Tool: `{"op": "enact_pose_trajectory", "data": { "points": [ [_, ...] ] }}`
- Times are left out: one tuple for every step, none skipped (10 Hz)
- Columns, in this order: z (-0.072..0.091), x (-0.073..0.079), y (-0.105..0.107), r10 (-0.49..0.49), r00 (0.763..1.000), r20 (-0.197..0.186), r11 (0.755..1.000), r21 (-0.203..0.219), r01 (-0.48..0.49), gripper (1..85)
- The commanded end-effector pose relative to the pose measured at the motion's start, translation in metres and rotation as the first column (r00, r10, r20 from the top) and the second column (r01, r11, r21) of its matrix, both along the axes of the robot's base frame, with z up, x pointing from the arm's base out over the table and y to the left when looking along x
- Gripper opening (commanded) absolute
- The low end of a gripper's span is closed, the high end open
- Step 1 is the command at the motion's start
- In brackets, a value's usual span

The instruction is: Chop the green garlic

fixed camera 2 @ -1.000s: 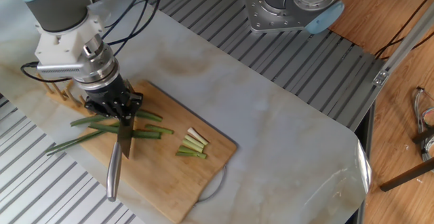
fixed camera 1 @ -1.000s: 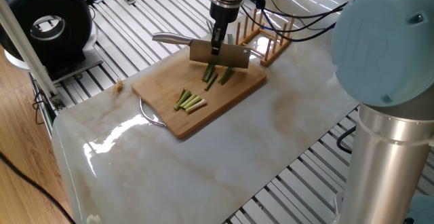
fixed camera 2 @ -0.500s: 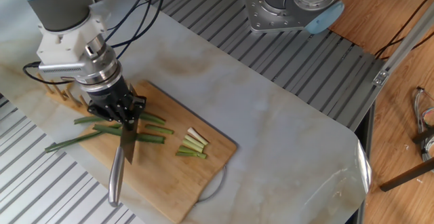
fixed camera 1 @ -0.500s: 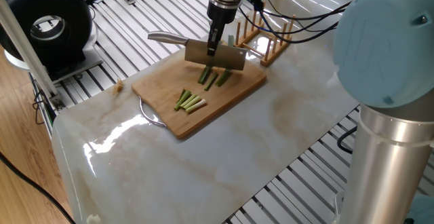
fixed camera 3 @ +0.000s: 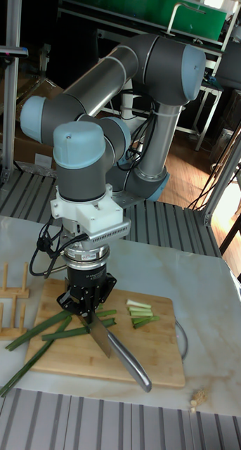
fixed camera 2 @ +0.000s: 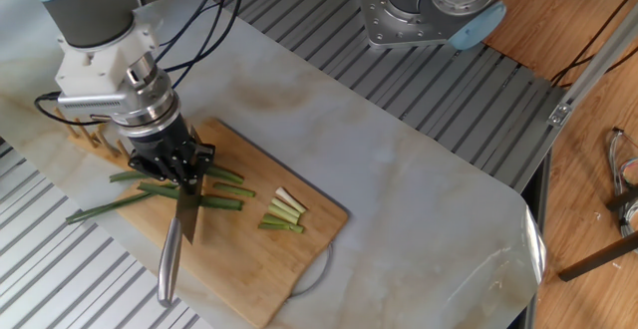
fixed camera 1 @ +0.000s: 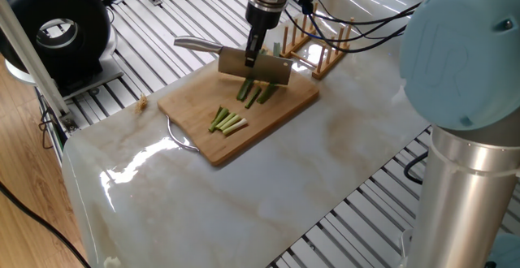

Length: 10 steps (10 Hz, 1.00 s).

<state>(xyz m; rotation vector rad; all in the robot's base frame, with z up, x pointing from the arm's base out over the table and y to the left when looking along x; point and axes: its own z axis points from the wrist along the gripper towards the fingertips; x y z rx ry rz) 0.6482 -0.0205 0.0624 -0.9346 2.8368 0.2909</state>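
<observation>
My gripper point(fixed camera 1: 255, 54) is shut on a knife point(fixed camera 1: 253, 67), gripping the back of the steel blade, and the handle point(fixed camera 2: 167, 269) sticks out past the board's edge. The blade stands across the green garlic point(fixed camera 1: 257, 94) on the bamboo cutting board point(fixed camera 1: 272, 126). Long dark green stalks point(fixed camera 2: 125, 202) run off the board toward the peg rack. Several short pale cut pieces point(fixed camera 2: 284, 213) lie together nearer the board's middle. In the tall fixed view the gripper point(fixed camera 3: 87, 309) hangs over the stalks point(fixed camera 3: 36, 337), with the cut pieces point(fixed camera 3: 140, 313) to its right.
A wooden peg rack point(fixed camera 1: 321, 49) stands just behind the board, close to the gripper. The board has a wire handle point(fixed camera 2: 317, 269) at one end. A black round device point(fixed camera 1: 57, 28) sits at the far left. Marble tabletop point(fixed camera 1: 268, 195) surrounds the board.
The gripper has shifted the knife slightly along the stalks, with the blade at the same height as a second ago. The cut pieces have not moved.
</observation>
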Motion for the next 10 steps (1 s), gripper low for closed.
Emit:
{"op": "enact_pose_trajectory", "data": {
  "points": [
    [-0.006, 0.009, 0.001, -0.017, 1.000, 0.017, 1.000, 0.008, 0.017, 1.3],
    [-0.010, 0.011, 0.004, -0.021, 1.000, 0.020, 1.000, 0.016, 0.021, 1.3],
    [-0.010, 0.012, 0.006, -0.024, 0.999, 0.023, 1.000, 0.021, 0.023, 1.3],
    [-0.005, 0.011, 0.005, -0.018, 1.000, 0.016, 1.000, 0.020, 0.017, 1.3],
    [-0.001, 0.009, 0.001, -0.007, 1.000, 0.011, 1.000, 0.021, 0.007, 1.3],
    [0.002, 0.007, -0.003, -0.003, 1.000, 0.007, 1.000, 0.021, 0.003, 1.3],
    [0.003, 0.006, -0.005, -0.002, 1.000, 0.004, 1.000, 0.016, 0.002, 1.3],
    [0.003, 0.005, -0.004, -0.004, 1.000, 0.001, 1.000, 0.018, 0.004, 1.3],
    [-0.001, 0.004, 0.000, -0.017, 1.000, 0.001, 1.000, 0.019, 0.017, 1.3],
    [-0.007, 0.004, 0.005, -0.029, 1.000, 0.004, 0.999, 0.015, 0.029, 1.3]
  ]
}}
